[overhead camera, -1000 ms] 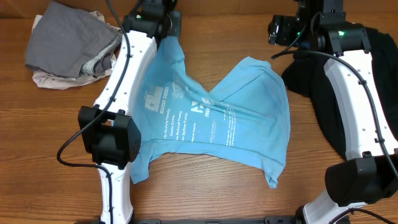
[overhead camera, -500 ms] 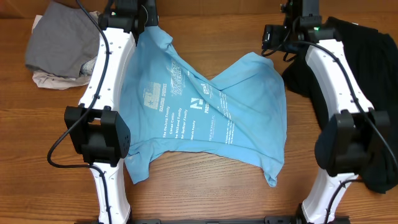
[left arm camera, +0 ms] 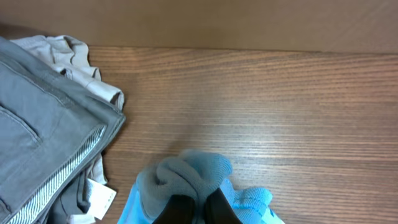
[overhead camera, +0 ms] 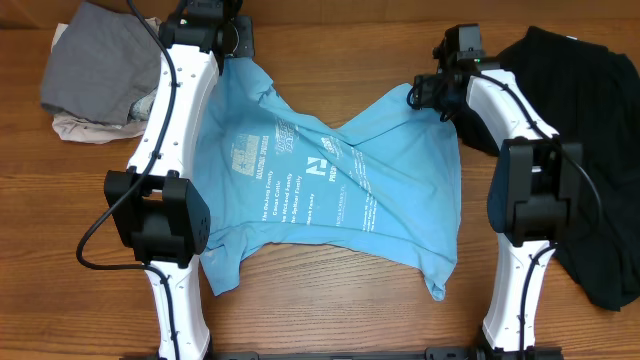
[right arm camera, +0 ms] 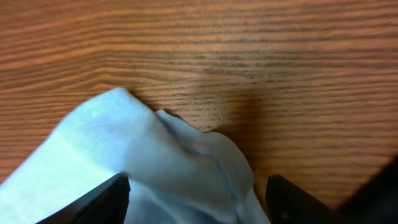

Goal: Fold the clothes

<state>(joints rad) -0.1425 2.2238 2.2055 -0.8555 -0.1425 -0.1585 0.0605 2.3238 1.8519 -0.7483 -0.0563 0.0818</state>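
1. We're seeing the light-blue T-shirt [overhead camera: 340, 190] lying spread on the wooden table [overhead camera: 330, 320], white print facing up, rumpled, with a diagonal crease running across its middle
2. The left gripper [left arm camera: 198, 208] is sitting at the T-shirt's far-left corner. Its jaws are pressing together on a bunched wad of the blue fabric, so we're calling that a firm pinch on the T-shirt
3. The right gripper [right arm camera: 198, 196] is sitting at the T-shirt's far-right corner, jaws standing wide and straddling a hump of blue hem. Fabric is lying between the fingers but nothing is being clamped
4. The left arm [overhead camera: 175, 110] is running along the T-shirt's left edge and covering part of it. The right arm [overhead camera: 510, 110] is running just outside the T-shirt's right edge
5. The black garment [overhead camera: 590, 150] is lying heaped to the right of the T-shirt, partly under the right arm. We're not able to tell whether it's touching the blue fabric
6. The grey clothes [overhead camera: 105, 70] are sitting in a pile to the left of the T-shirt's far-left corner, beyond the left arm, on top of a beige garment [overhead camera: 75, 128]
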